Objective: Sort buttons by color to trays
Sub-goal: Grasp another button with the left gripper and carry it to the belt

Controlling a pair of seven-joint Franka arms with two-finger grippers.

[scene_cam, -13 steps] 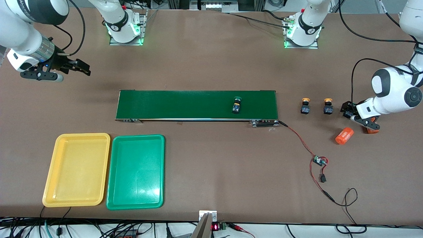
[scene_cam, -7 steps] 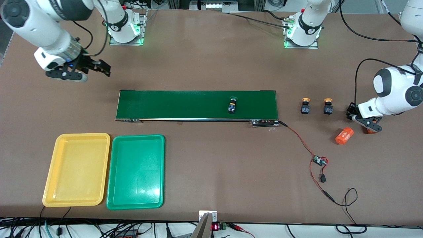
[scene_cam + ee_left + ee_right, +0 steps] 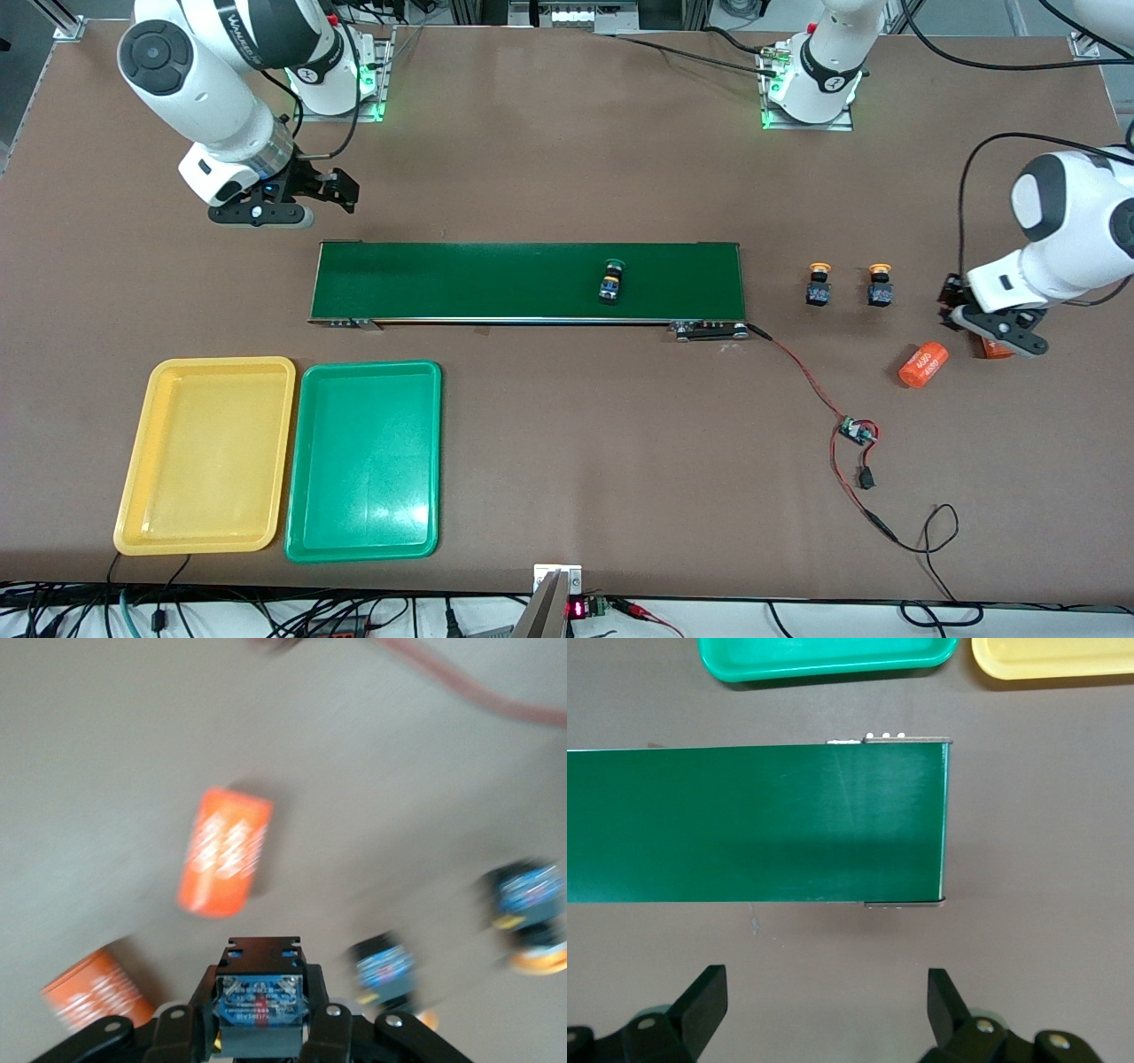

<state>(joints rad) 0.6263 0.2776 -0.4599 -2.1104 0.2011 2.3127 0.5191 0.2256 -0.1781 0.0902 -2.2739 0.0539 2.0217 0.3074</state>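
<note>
Gripping a small black push-button switch (image 3: 259, 1014) w/ fingers clamped on its body, left gripper (image 3: 961, 312) hung low over the brown table (image 3: 567, 461) at the left arm's end, beside two orange cylinders (image 3: 922, 365). Right gripper (image 3: 341, 188), fingers wide apart & empty, was over the table just by the right arm's end of the long dark-green conveyor belt (image 3: 461, 282). Green-capped button (image 3: 610, 282) lay on the belt. Two yellow-capped buttons (image 3: 819, 285) stood between belt & left gripper. Yellow plastic tray (image 3: 133, 478) & green plastic tray (image 3: 306, 496) sat side by side, nearer the front camera than the belt.

brown table (image 3: 567, 177), cables (tangled) (image 3: 266, 616)
</note>
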